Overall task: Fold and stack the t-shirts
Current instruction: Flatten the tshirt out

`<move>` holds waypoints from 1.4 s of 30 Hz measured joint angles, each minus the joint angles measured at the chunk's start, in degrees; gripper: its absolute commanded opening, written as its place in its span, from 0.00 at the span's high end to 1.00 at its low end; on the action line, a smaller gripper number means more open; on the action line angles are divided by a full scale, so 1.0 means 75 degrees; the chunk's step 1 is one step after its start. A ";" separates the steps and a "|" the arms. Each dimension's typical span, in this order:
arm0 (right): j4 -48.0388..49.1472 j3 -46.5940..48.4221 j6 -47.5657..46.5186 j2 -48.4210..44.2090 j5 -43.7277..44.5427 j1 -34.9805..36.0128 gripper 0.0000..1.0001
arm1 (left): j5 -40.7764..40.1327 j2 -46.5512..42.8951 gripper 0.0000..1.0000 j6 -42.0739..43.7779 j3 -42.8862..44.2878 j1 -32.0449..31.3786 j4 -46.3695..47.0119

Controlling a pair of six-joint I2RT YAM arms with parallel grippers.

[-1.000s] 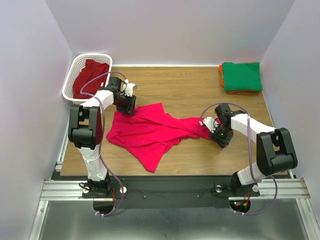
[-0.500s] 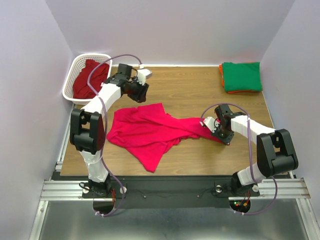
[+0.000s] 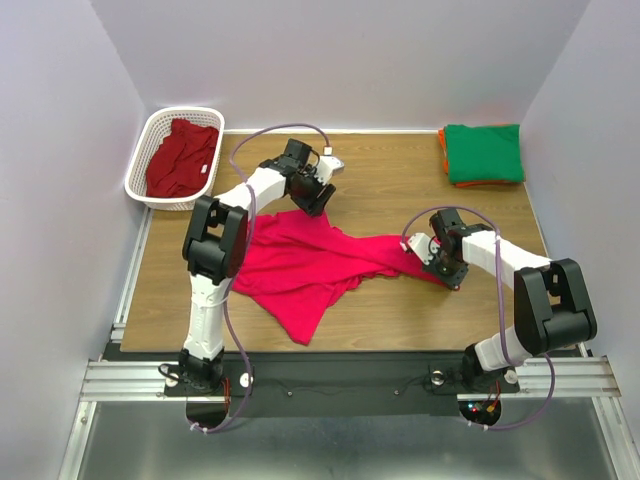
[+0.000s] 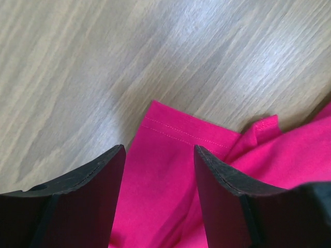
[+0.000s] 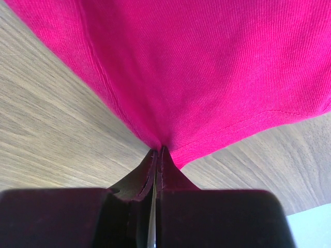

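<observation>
While the overhead view lays out the whole desk, it leaves the fingers of both arms too small to read. The bright pink-red t-shirt lies crumpled and spread across the middle of the frame, with a narrow stretch of cloth trailing to the right. At the shirt's upper edge sits the left gripper. The right gripper meets the far right end of that trailing stretch. The left wrist view fills in the first of these: the left gripper has its jaws spread apart, and between them shows a stitched hem corner of the pink-red t-shirt lying flat on the wood grain. Whether the fingers touch the cloth cannot be told. The right wrist view settles the other: the right gripper is pressed together, pinching a gathered fold of the pink-red t-shirt just by its hem. Only the overhead view shows the rest. A darker crimson t-shirt is bunched inside the white lattice basket at upper left. At upper right a folded green t-shirt rests on an orange t-shirt that shows only as a thin edge beneath it.
</observation>
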 measured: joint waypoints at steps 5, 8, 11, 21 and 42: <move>-0.0023 0.0000 0.0015 -0.0012 0.0000 0.0000 0.99 | -0.0219 0.0227 0.33 0.0137 0.0023 -0.0114 0.0041; -0.0026 0.0000 0.0041 -0.0012 0.0000 0.0000 1.00 | -0.0385 0.0399 0.33 0.0245 0.0114 -0.0201 0.0047; -0.0035 0.0000 0.0047 -0.0012 0.0000 0.0000 0.99 | -0.0493 0.0565 0.37 0.0338 0.0289 -0.0297 0.0108; -0.0189 0.0219 0.0189 -0.0012 -0.0029 -0.0254 0.99 | -0.0425 0.0740 1.00 0.0446 0.0659 -0.0332 -0.0026; -0.0157 0.6822 0.1370 -0.0137 0.0962 -0.1236 0.99 | 0.0087 -0.5330 1.00 -0.1256 0.1122 0.2116 0.1040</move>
